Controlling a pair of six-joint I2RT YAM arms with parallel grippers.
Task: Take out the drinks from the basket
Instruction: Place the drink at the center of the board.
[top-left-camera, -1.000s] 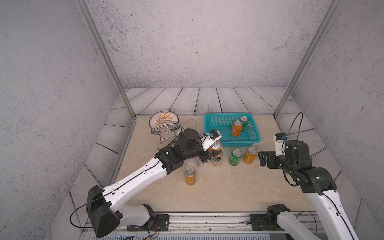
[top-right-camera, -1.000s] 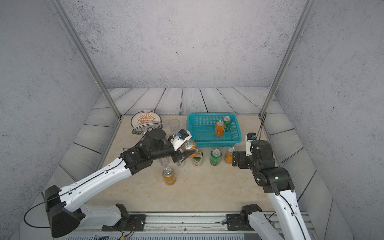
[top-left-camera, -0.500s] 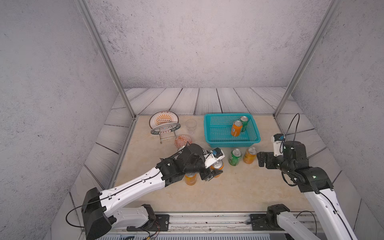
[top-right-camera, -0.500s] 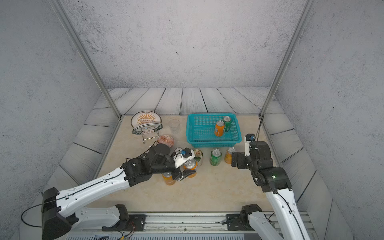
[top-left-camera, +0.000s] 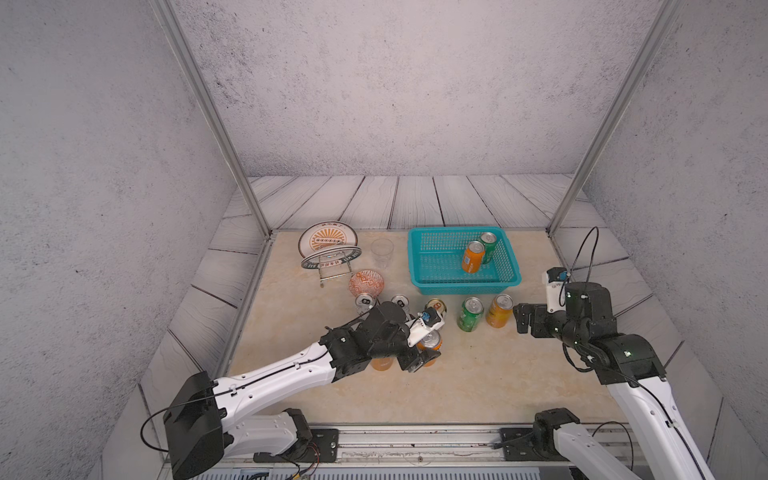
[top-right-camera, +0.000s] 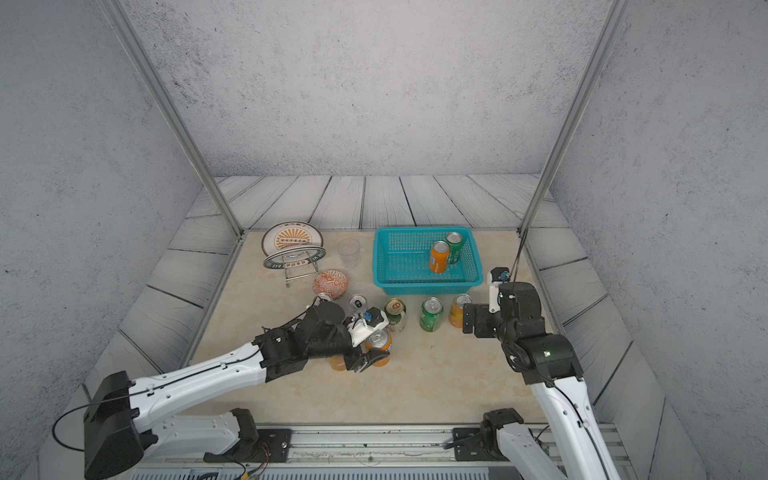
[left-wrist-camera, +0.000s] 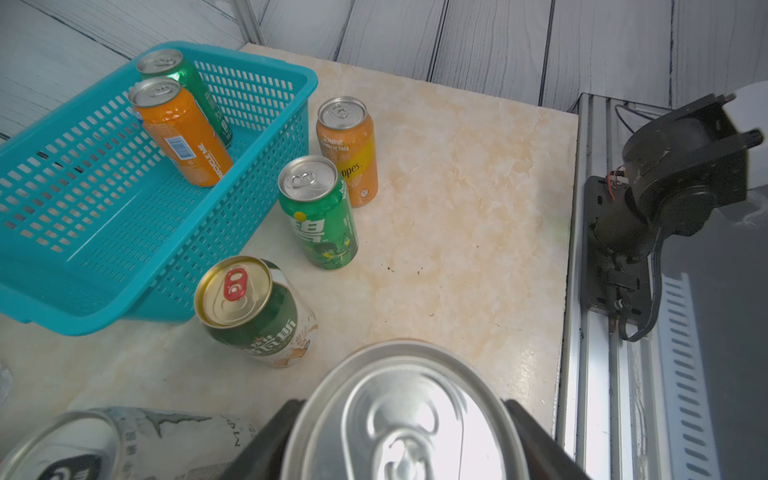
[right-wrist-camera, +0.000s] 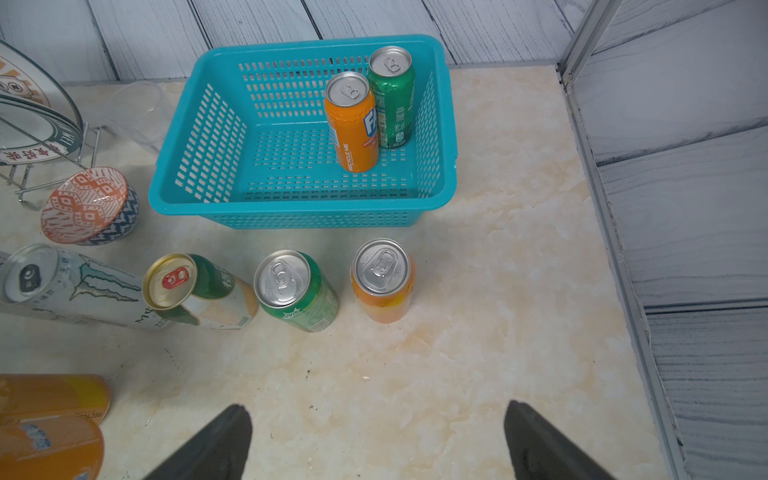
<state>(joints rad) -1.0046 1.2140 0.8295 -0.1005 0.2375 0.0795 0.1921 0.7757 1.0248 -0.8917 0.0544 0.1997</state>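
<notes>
Left wrist view puts us right over the silver top of an orange can (left-wrist-camera: 399, 415) clamped by the left gripper (top-left-camera: 428, 348), its dark fingers (left-wrist-camera: 536, 444) pressed to either side. In both top views we see it close beside a second orange can (top-left-camera: 382, 364) on the marble tabletop (top-left-camera: 478, 382); whether it rests there, we cannot tell. Two drinks stand side by side inside the teal basket (top-left-camera: 459, 286), toward its right end: an orange drink (top-left-camera: 473, 257) and a green drink (top-left-camera: 487, 245). Before the basket, the right gripper (top-left-camera: 521, 318) hovers, jaws spread wide and gripping nothing, near a third orange can (top-left-camera: 500, 311).
</notes>
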